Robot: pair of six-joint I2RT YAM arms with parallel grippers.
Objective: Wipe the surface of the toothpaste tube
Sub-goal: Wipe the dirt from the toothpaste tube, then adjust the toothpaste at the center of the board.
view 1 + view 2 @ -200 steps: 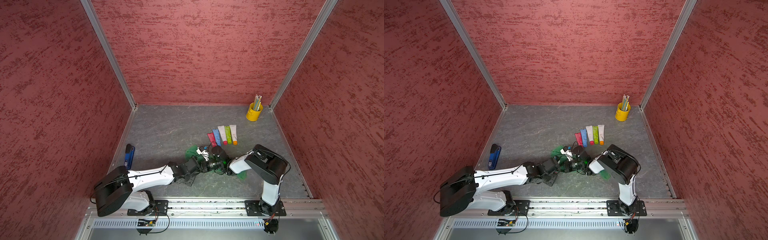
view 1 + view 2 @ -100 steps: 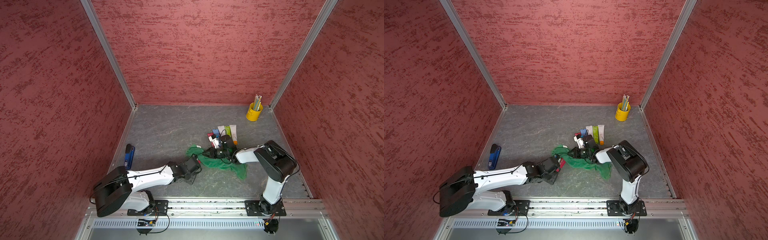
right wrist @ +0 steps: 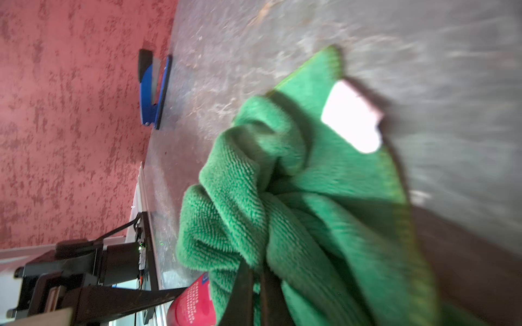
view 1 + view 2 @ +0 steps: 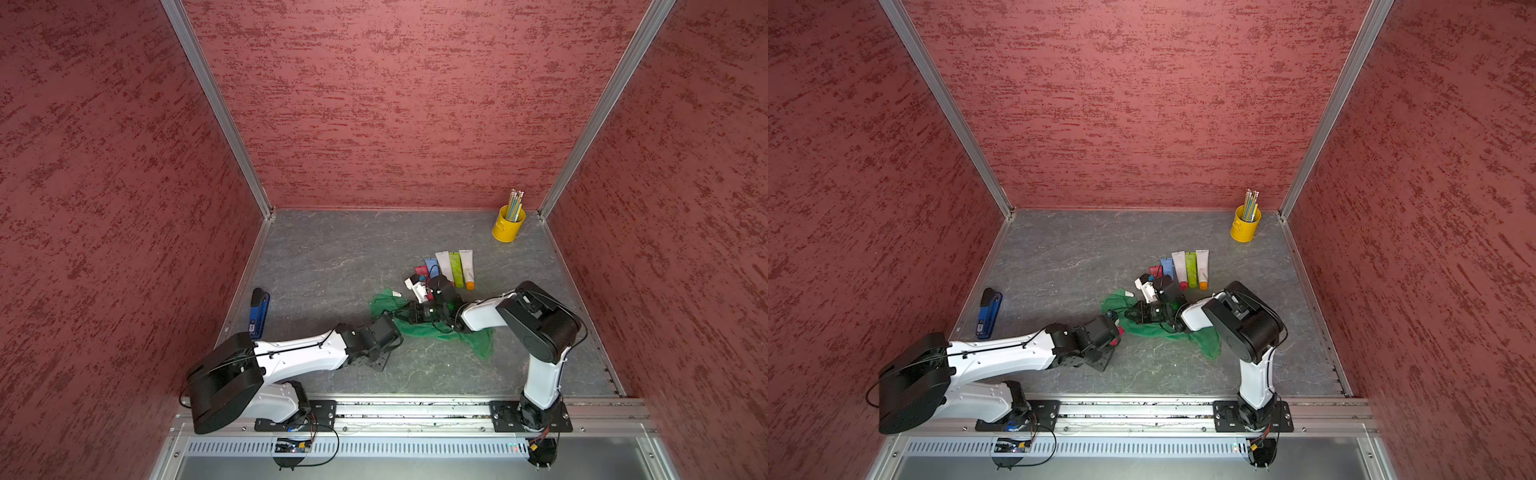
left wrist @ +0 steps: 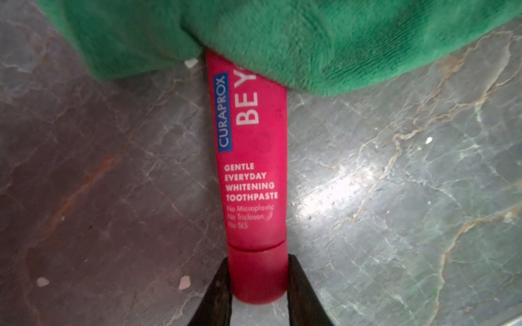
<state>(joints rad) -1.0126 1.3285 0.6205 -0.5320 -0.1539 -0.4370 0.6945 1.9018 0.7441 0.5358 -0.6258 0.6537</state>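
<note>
Now | left end effector pinches tube, read best in left wrist view | right end effector pinches cloth

Fluffy green terry cloth, smooth matt pink plastic tube.

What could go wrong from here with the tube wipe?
1. The left end effector pinches only the cap end of the red toothpaste tube; cloth drag could twist or pull it free.
2. The green cloth is bunched in the right end effector, so strokes may miss much of the tube.
</note>
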